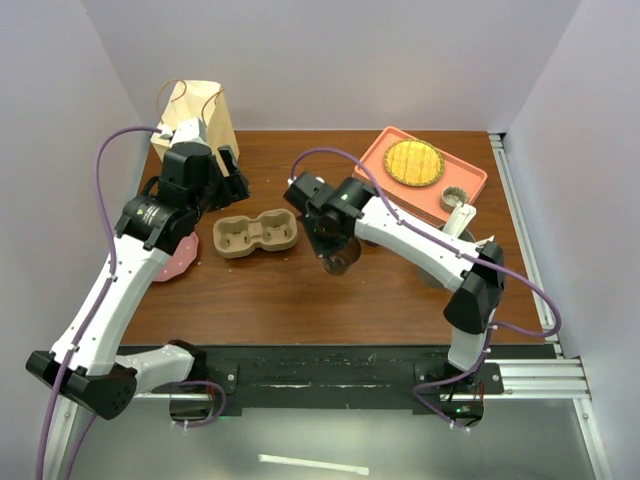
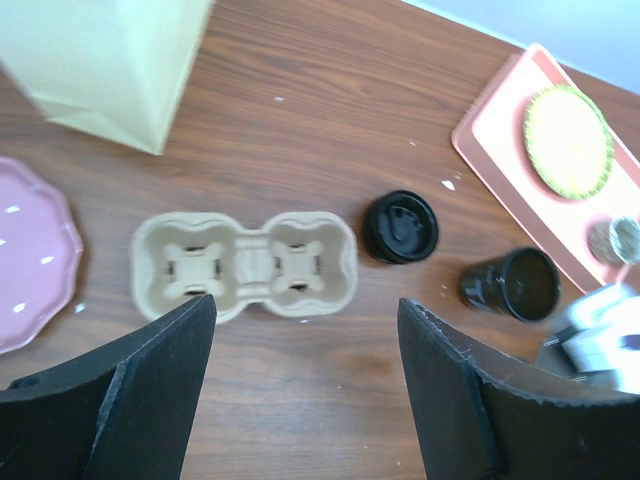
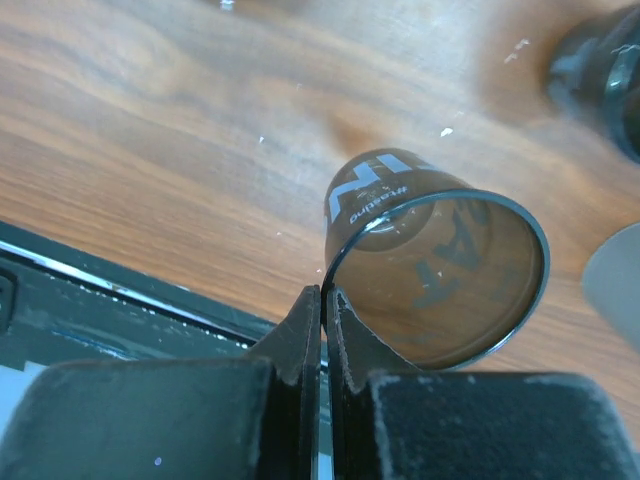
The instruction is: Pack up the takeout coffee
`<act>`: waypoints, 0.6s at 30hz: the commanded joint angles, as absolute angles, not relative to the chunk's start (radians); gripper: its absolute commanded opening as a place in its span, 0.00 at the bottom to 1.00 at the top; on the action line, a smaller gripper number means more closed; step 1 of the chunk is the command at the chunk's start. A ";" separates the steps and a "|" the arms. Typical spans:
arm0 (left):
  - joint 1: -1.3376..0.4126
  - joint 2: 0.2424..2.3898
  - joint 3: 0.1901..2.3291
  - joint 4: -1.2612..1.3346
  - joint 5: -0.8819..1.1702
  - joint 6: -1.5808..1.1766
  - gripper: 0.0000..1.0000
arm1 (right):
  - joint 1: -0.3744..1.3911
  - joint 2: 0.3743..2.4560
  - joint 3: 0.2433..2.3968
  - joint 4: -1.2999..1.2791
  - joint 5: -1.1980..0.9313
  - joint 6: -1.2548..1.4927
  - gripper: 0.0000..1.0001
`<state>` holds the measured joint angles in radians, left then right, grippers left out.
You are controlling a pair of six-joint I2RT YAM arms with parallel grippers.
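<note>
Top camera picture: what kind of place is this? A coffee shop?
Probably a robot practice booth, not a real shop: plain pale walls box in one wooden table, a left arm and right arm are bolted at its edge, and the cup carrier and paper bag look like takeout props.

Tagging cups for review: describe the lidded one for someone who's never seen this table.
On the wooden table, find the tan two-slot carrier. Just right of it stands the lidded black cup, untouched. Its neighbour, the open cup, has no lid and stands on the table.
</note>
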<state>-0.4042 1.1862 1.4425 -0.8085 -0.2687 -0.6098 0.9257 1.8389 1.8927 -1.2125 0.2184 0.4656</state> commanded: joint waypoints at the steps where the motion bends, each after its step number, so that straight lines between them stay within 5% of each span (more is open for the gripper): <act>1: -0.402 1.138 1.467 -0.854 -0.405 -0.656 0.78 | 0.983 1.822 1.778 -1.068 0.230 0.538 0.00; 14: -0.403 1.121 1.448 -0.833 -0.373 -0.667 0.79 | 1.064 1.857 1.568 -0.874 0.267 0.595 0.00; 18: -0.405 1.138 1.450 -0.828 -0.353 -0.663 0.79 | 1.075 1.875 1.588 -0.903 0.291 0.635 0.11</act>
